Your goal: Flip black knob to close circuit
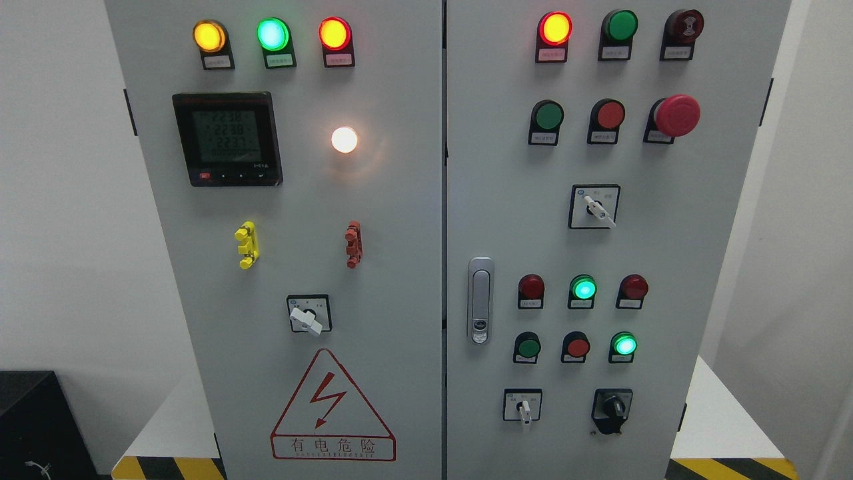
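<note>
Cabinet (373, 220) with two grey doors, black knob (612, 407) at lower right of the right door.

The black knob sits just right of a white-handled switch (524, 408), below a lit green lamp (624, 345). Its long axis looks near upright, the grip leaning a little to the left at the bottom; the exact pointing direction I cannot tell. No robot hand shows, so the state of the fingers cannot be told.
</note>
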`<action>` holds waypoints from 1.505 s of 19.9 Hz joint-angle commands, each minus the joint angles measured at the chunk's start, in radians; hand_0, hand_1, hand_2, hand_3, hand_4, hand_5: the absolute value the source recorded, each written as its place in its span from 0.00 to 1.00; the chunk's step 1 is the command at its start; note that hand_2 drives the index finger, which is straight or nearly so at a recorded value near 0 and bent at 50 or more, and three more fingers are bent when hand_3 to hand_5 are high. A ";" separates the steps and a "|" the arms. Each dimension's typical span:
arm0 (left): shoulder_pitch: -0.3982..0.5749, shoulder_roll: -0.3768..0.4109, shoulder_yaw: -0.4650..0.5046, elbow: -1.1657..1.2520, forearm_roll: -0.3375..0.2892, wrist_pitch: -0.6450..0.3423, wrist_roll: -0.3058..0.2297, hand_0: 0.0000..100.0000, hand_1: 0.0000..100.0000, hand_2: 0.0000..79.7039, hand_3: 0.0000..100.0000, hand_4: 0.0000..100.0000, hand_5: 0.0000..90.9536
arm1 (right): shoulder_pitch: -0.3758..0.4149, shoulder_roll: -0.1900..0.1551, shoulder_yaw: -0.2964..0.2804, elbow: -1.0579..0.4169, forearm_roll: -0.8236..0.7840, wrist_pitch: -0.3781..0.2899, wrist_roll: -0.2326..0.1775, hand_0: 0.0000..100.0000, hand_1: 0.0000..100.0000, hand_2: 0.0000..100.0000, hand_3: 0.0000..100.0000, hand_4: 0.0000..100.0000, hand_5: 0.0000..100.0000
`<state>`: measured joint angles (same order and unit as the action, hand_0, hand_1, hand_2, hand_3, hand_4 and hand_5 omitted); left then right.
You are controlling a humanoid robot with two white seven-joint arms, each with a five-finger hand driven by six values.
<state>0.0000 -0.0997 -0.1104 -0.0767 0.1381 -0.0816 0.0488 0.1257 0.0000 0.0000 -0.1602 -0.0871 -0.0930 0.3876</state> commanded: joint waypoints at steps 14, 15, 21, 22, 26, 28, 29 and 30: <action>0.020 0.000 0.000 0.000 0.000 0.000 0.000 0.12 0.56 0.00 0.00 0.00 0.00 | 0.054 -0.008 0.072 -0.198 -0.005 -0.067 -0.074 0.00 0.18 0.00 0.00 0.00 0.00; 0.020 0.000 0.000 0.000 0.000 0.000 0.000 0.12 0.56 0.00 0.00 0.00 0.00 | 0.067 -0.012 0.090 -0.255 -0.005 -0.065 -0.102 0.00 0.18 0.00 0.00 0.00 0.00; 0.020 0.000 0.000 0.000 0.000 0.000 0.000 0.12 0.56 0.00 0.00 0.00 0.00 | 0.089 -0.057 0.205 -0.412 0.009 -0.137 -0.229 0.00 0.27 0.09 0.11 0.00 0.00; 0.020 0.000 0.000 0.000 0.000 0.000 0.000 0.12 0.56 0.00 0.00 0.00 0.00 | 0.089 -0.072 0.230 -0.429 0.013 -0.161 -0.263 0.00 0.31 0.11 0.17 0.08 0.00; 0.020 0.000 0.000 0.000 0.000 0.000 0.000 0.12 0.56 0.00 0.00 0.00 0.00 | 0.095 -0.109 0.253 -0.540 0.139 -0.211 -0.368 0.00 0.37 0.23 0.34 0.24 0.00; 0.020 0.000 0.000 0.000 0.000 0.000 0.000 0.12 0.56 0.00 0.00 0.00 0.00 | 0.112 -0.133 0.250 -0.629 0.208 -0.209 -0.388 0.00 0.38 0.32 0.45 0.33 0.08; 0.020 0.000 0.000 0.000 0.000 0.000 0.000 0.12 0.56 0.00 0.00 0.00 0.00 | 0.120 -0.143 0.246 -0.674 0.240 -0.209 -0.398 0.00 0.38 0.36 0.49 0.36 0.12; 0.020 0.000 0.000 0.000 0.000 0.000 0.000 0.12 0.56 0.00 0.00 0.00 0.00 | 0.127 -0.149 0.235 -0.714 0.272 -0.208 -0.409 0.00 0.37 0.39 0.55 0.39 0.15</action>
<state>0.0000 -0.0997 -0.1104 -0.0767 0.1381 -0.0774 0.0488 0.2225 -0.0675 0.1677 -0.5512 0.0474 -0.2963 0.0152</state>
